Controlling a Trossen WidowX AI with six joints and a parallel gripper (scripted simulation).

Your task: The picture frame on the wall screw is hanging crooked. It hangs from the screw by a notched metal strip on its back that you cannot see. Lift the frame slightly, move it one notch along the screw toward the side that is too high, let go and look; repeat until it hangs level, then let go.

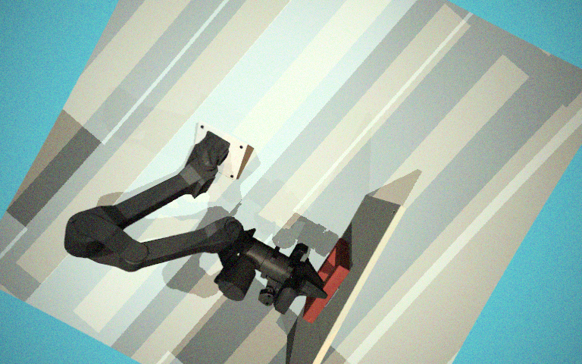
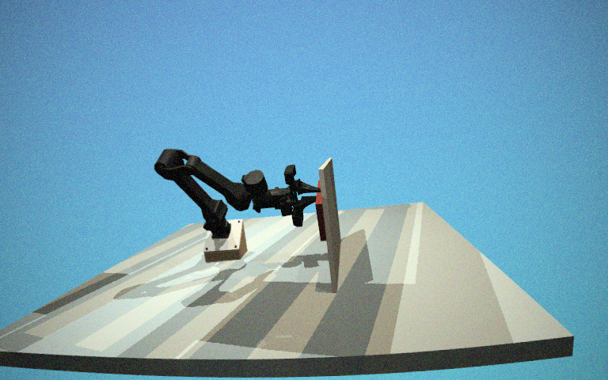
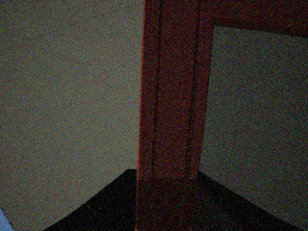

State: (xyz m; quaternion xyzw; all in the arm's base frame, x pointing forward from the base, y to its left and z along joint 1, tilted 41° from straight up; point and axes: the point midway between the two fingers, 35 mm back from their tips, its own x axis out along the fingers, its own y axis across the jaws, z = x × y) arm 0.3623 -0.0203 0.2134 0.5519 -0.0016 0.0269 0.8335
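A red picture frame (image 1: 318,299) (image 2: 319,198) (image 3: 175,96) is held against the front of an upright wall panel (image 1: 372,236) (image 2: 332,214) (image 3: 63,96), its top bar gripped by the black hand (image 1: 316,285) (image 2: 319,195) of a six-joint arm (image 1: 178,251) (image 2: 219,181). The grasp has been made; the release and the look that must follow are left to be done. Whether the frame is level cannot be told from these angles, nor can the screw and the notched strip be seen, so the number of notches remaining is unknown. The hand is nearly closed, its fingers pressed on the two sides of the bar, as is shown in the wrist view. A small lift and a sideways shift, or a lowering back onto the screw, is judged to be the step in hand. The arm is carried by a pale base plate (image 1: 235,161) (image 2: 237,227) on the striped worktop (image 1: 429,274) (image 2: 439,313), well apart from the panel.
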